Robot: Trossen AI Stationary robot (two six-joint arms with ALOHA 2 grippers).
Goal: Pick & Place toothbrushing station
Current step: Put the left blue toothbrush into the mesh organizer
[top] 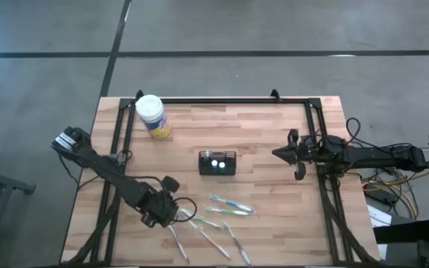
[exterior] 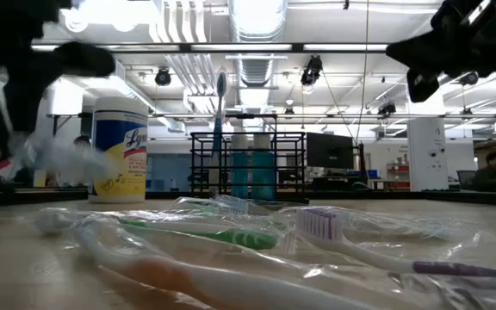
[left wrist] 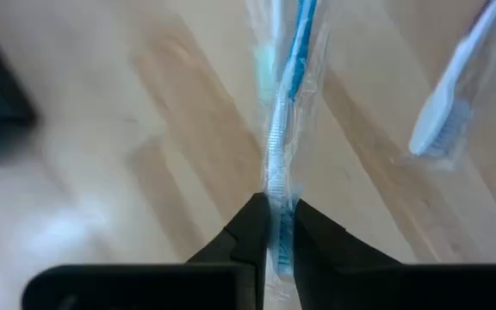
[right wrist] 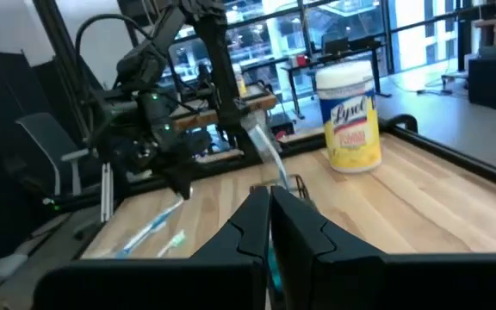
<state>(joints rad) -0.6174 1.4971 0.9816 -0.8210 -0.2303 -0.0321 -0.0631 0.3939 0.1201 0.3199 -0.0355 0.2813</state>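
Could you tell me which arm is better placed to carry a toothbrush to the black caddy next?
Left, probably. The left gripper is already shut on a wrapped blue toothbrush, while the right gripper hangs shut and empty beyond the caddy.

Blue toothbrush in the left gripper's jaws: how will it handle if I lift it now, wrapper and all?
The blue toothbrush looks slim and light, so lifting should be easy. Its clear wrapper seems glossy and loose; the left gripper pinches it near one end, so it may slip or swing. The handle itself is probably stiff, sagging little.
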